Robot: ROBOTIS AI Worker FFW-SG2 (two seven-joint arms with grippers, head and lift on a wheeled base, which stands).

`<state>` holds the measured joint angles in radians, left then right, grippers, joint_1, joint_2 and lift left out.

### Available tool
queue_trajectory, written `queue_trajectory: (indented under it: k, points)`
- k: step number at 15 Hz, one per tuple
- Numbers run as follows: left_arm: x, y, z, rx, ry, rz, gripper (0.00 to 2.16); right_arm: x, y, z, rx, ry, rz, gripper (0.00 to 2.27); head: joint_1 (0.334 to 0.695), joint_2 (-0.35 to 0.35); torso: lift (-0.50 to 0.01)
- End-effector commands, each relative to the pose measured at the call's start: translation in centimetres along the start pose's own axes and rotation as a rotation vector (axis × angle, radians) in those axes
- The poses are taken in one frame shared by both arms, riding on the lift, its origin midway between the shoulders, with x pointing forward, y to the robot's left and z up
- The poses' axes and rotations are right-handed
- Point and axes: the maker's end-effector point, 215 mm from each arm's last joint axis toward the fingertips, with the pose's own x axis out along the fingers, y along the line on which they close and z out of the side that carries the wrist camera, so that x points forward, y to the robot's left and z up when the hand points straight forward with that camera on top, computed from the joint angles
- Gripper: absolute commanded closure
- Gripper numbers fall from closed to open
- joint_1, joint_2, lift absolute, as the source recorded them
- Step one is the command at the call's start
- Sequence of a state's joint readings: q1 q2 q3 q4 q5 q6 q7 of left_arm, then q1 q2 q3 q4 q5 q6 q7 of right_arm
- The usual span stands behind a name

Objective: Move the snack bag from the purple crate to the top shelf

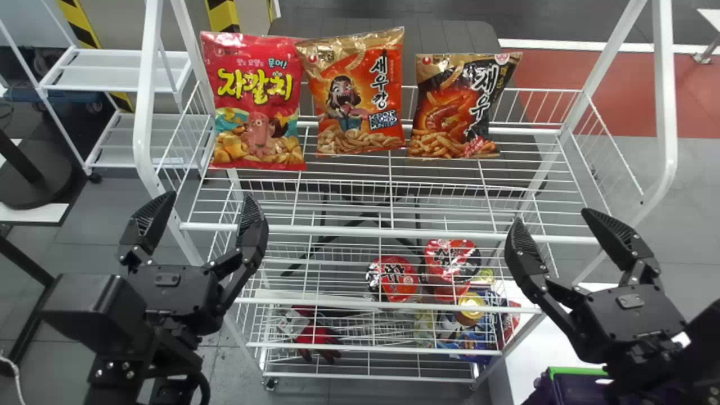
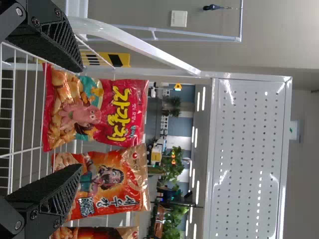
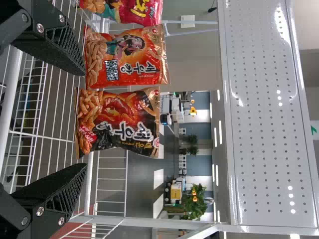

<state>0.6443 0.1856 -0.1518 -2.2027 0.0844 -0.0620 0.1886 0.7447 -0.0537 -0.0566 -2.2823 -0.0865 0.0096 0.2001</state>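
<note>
Now we see three snack bags which stand on the top shelf (image 1: 388, 231): the red bag (image 1: 256, 101) at its left, the orange bag (image 1: 360, 95) near its middle, the black-orange bag (image 1: 464, 107) toward its right. At its front, the left gripper (image 1: 208, 197) and right gripper (image 1: 552, 215) have jaws apart. Purple crate (image 1: 575, 370) is lower right of it.

Black arms carry silver screws and ribbed tool (image 1: 195, 216) pads.

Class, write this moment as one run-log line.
three snack bags: standing on upper wire shelf | left gripper: open, empty | right gripper: open, empty | purple crate: low, robot's right
</note>
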Motion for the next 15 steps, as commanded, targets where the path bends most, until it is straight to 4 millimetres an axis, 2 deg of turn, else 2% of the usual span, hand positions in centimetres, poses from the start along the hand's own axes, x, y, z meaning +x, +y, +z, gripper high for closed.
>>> queue_trajectory:
  k: [1, 15]
  points:
    - [0.00, 0.00, 0.01, 0.000, 0.000, 0.000, 0.15, -0.03, -0.06, 0.01, -0.002, 0.000, 0.000, 0.18, 0.695, -0.027, -0.048]
    - [-0.28, 0.02, 0.03, 0.001, 0.001, -0.003, 0.15, -0.13, -0.17, 0.04, -0.006, 0.004, 0.000, 0.18, 0.695, -0.029, -0.104]
